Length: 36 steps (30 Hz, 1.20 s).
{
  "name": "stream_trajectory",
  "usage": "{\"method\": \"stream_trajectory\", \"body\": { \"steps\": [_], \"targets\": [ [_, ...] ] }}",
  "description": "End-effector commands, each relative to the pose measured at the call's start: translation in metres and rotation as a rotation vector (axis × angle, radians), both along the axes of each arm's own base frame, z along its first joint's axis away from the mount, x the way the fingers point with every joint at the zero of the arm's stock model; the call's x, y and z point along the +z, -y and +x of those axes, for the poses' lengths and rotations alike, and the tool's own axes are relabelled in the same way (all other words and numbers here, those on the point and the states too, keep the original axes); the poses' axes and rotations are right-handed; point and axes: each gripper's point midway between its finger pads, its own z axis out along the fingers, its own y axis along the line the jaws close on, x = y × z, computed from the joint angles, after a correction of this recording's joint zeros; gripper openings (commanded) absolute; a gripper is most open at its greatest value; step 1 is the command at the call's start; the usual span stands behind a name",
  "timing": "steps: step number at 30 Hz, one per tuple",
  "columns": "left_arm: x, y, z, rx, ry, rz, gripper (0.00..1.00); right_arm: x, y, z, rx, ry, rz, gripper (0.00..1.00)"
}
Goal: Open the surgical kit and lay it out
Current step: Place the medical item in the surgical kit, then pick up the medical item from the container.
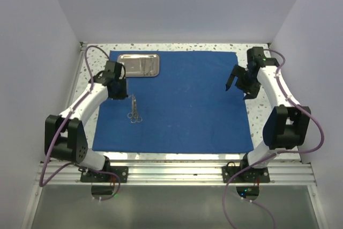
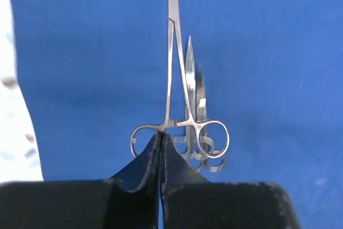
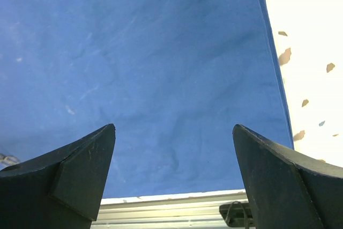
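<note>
The forceps point(image 2: 172, 52) are what you have in hand. The left gripper point(image 2: 161, 137) has its two fingers pressed together, and their tips meet on the thin shank just beside one finger ring, so it looks clamped on the forceps there. The long tips point away from the wrist. Directly under them the scissors point(image 2: 192, 79) lie on the cloth point(image 1: 187, 105), their rings partly overlapping the forceps' rings in the left wrist view. Expect both tools to be light, rigid and slick: polished steel gives the pads little to bite on, and a pinch that far from the balance point lets the long end swing. Move slowly, and hold at the shank or through a ring rather than on the tapered blades. The cloth is soft and lies spread flat across the counter point(image 1: 257, 116), so a dragged tool could wrinkle it. Set the tool down rather than slide it, and keep it clear of the scissors. The tray point(image 1: 138, 65) sits on the far left corner of the cloth. Whether anything thin lies in it is too small to tell. Over the cloth's right edge the right gripper point(image 3: 174, 132) hangs with its fingers wide apart, holding nothing.
</note>
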Motion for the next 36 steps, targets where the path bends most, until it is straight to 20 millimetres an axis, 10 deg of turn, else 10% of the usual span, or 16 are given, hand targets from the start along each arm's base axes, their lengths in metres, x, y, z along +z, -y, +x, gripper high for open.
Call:
{"method": "stream_trajectory", "body": {
  "steps": [1, 8, 14, 16, 21, 27, 29, 30, 31, 36],
  "targets": [
    [-0.007, 0.009, -0.027, -0.013, 0.022, -0.068, 0.0, 0.037, -0.004, -0.013, -0.011, 0.079, 0.014, 0.96],
    [-0.041, 0.011, -0.051, -0.01, -0.018, -0.086, 0.03, 0.034, -0.015, -0.047, 0.02, 0.063, 0.072, 0.96],
    [-0.01, 0.005, -0.035, 0.003, 0.0, -0.041, 0.57, 0.038, -0.042, -0.071, 0.04, 0.09, 0.168, 0.98],
    [0.019, 0.002, -0.015, 0.031, 0.067, -0.018, 0.75, 0.043, -0.043, -0.078, 0.048, 0.118, 0.163, 0.98],
    [0.058, 0.006, 0.049, 0.076, 0.157, -0.013, 0.73, 0.038, -0.049, -0.094, 0.033, 0.119, 0.2, 0.98],
    [0.042, 0.021, 0.154, 0.095, 0.214, -0.003, 0.69, 0.052, -0.04, -0.091, 0.01, 0.158, 0.158, 0.98],
    [0.005, 0.022, 0.183, 0.096, 0.168, 0.022, 0.66, 0.054, -0.037, -0.088, 0.003, 0.167, 0.14, 0.98],
    [0.025, 0.021, 0.209, 0.104, 0.224, 0.004, 0.66, 0.054, -0.036, -0.088, -0.004, 0.159, 0.134, 0.98],
    [-0.008, 0.022, 0.222, 0.104, 0.177, 0.008, 0.63, 0.053, -0.034, -0.087, -0.009, 0.158, 0.125, 0.98],
    [-0.003, 0.034, 0.29, 0.114, 0.302, -0.071, 0.6, 0.042, -0.028, -0.089, -0.033, 0.122, 0.091, 0.97]
  ]
}}
